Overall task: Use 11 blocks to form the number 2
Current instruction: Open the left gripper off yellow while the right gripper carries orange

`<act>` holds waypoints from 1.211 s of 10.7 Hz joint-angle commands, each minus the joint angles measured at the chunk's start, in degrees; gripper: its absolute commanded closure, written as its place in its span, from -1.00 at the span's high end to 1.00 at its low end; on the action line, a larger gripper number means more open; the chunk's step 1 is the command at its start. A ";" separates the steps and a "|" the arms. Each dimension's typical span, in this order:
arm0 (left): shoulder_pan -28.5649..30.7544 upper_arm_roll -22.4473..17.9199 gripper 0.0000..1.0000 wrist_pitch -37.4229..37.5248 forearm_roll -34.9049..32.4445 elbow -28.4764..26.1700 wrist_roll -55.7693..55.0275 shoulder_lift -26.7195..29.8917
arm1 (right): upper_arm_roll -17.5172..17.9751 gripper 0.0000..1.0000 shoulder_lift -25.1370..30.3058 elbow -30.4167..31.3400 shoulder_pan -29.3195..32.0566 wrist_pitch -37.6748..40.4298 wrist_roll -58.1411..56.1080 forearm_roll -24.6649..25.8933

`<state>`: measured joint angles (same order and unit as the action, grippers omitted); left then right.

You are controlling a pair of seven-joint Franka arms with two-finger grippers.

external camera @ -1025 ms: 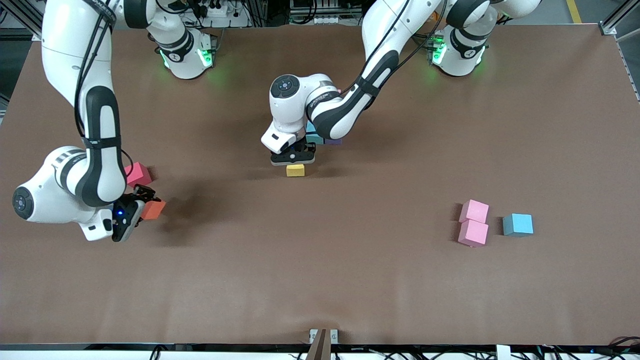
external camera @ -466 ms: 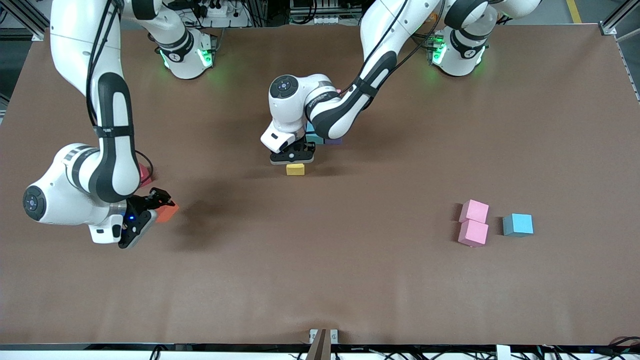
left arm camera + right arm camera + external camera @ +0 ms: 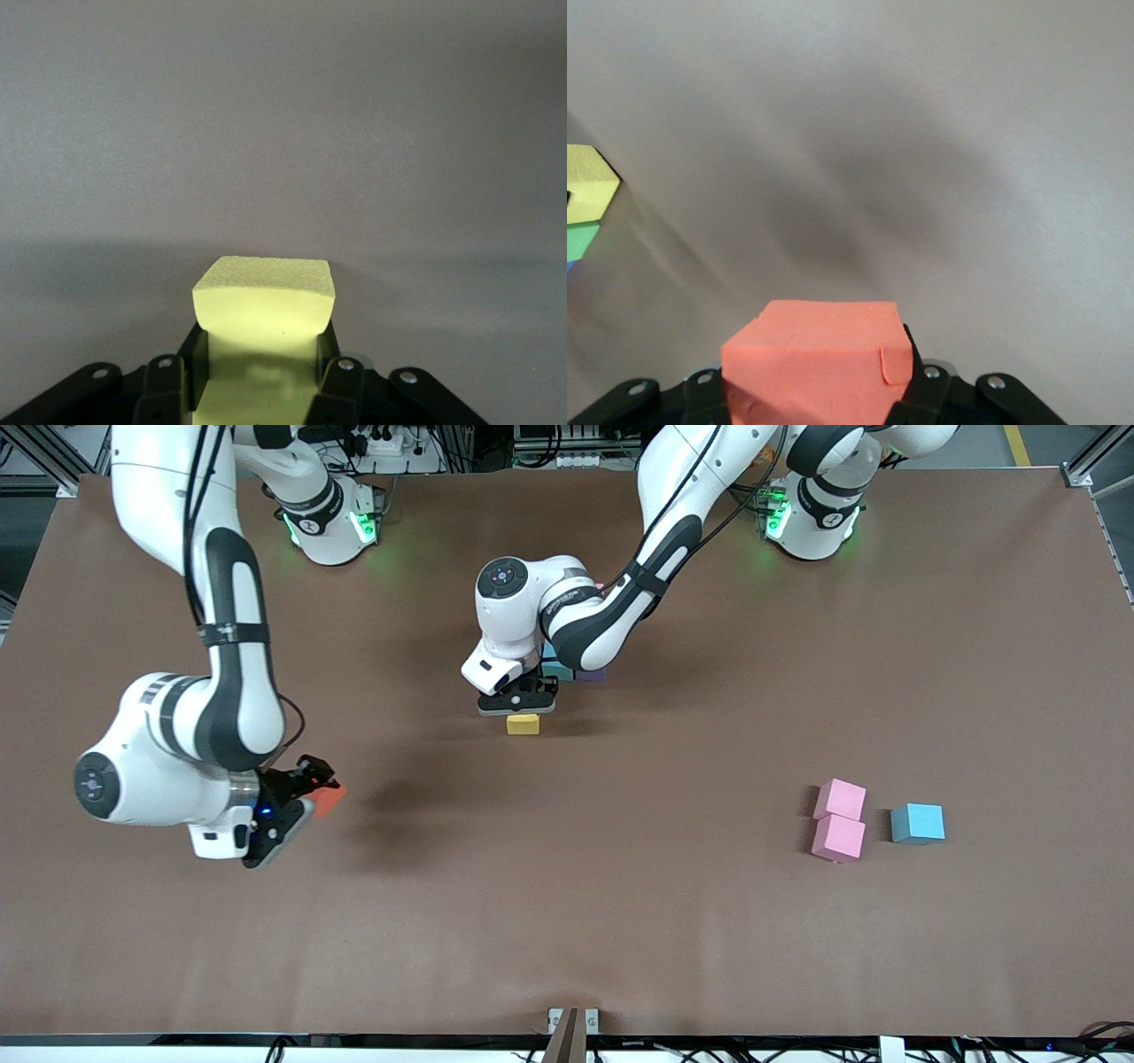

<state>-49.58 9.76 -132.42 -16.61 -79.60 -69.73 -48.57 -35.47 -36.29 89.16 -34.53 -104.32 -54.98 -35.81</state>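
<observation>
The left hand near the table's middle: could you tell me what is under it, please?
A yellow block is clamped in the left hand. The wrist covers most blocks beside it; only light blue and purple edges show.

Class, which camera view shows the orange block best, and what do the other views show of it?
The right wrist view: the orange block fills the foreground, clamped in the right gripper. The front view shows only a small corner of it past the gripper. The left wrist view does not show it.
</observation>
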 commanded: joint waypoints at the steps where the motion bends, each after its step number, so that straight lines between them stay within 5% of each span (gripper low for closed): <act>1: -0.78 -0.35 0.06 0.59 1.23 1.02 0.91 -1.61 | 0.32 -0.23 0.43 -1.00 -1.67 0.70 3.63 1.00; 2: -0.78 -0.35 0.99 0.68 1.23 0.93 0.91 -1.61 | 0.32 -0.21 0.34 -1.36 -2.38 0.70 5.04 0.92; 13: 2.02 -1.14 1.00 5.05 0.62 0.85 0.82 6.98 | 0.41 -0.23 0.16 -4.70 -4.83 0.87 9.60 0.56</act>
<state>-48.72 8.97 -130.33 -16.60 -77.68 -69.77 -44.75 -35.10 -36.30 85.96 -38.05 -104.32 -48.51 -35.80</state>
